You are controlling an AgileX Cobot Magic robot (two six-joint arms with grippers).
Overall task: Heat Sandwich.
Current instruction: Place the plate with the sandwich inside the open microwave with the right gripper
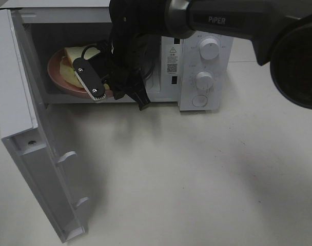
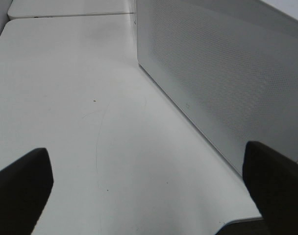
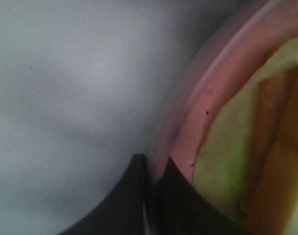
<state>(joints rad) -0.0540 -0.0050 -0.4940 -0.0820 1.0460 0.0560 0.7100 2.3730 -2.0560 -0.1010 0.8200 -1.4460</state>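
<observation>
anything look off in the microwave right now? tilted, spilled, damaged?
Nothing stands out. The round pink plate with the pale-bread sandwich sits inside the white microwave, door wide open. The right gripper is shut on the plate's rim. No spill visible; much of the plate is hidden behind the arm.

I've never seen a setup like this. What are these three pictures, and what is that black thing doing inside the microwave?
It is a two-armed robot. One picture looks down from above; the other two come from cameras on each wrist. The right gripper reaches into the open microwave, shut on the rim of a pink plate that carries the sandwich. The left gripper is open and holds nothing, above the white table beside the microwave's door.
</observation>
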